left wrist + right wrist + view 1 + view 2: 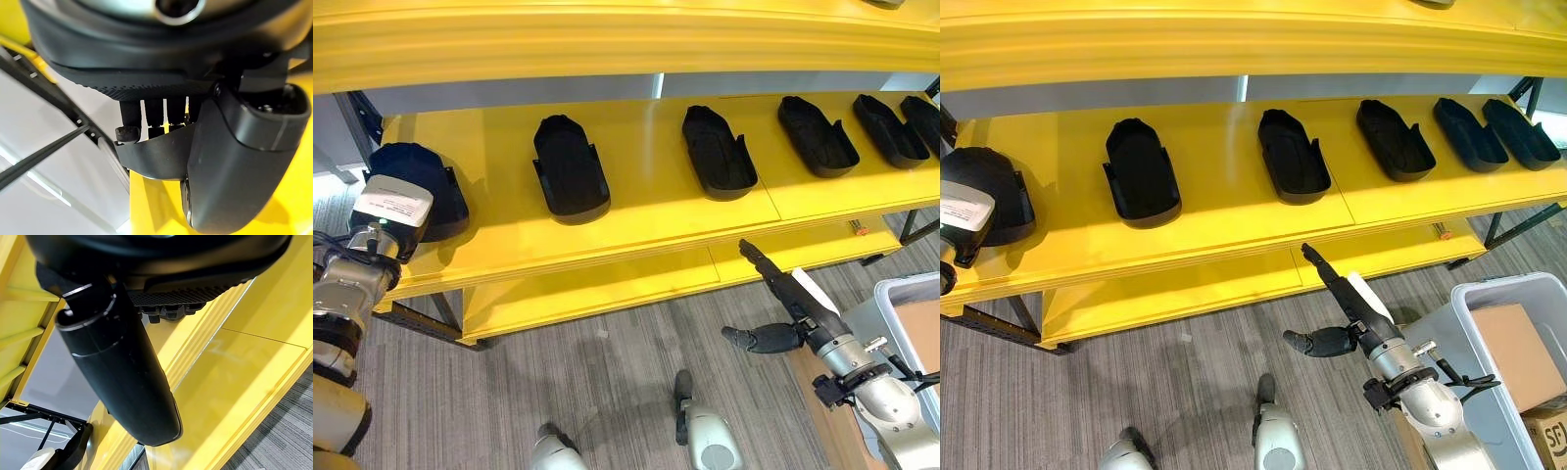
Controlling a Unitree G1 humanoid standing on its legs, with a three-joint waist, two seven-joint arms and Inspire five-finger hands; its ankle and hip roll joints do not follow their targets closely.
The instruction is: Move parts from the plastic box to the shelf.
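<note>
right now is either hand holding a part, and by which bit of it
The left hand grips a black part by its thin rim at the shelf's left end. The right hand is open, holding nothing.

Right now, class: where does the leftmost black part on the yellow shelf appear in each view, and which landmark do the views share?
Left eye view: leftmost black part at the shelf's left end, under the left hand.
Right eye view: same spot, at the picture's left edge.
Left wrist view: thin black wall held in the hand.
Right wrist view: probably the far dark shape; uncertain.
Shared landmark: yellow shelf.
</note>
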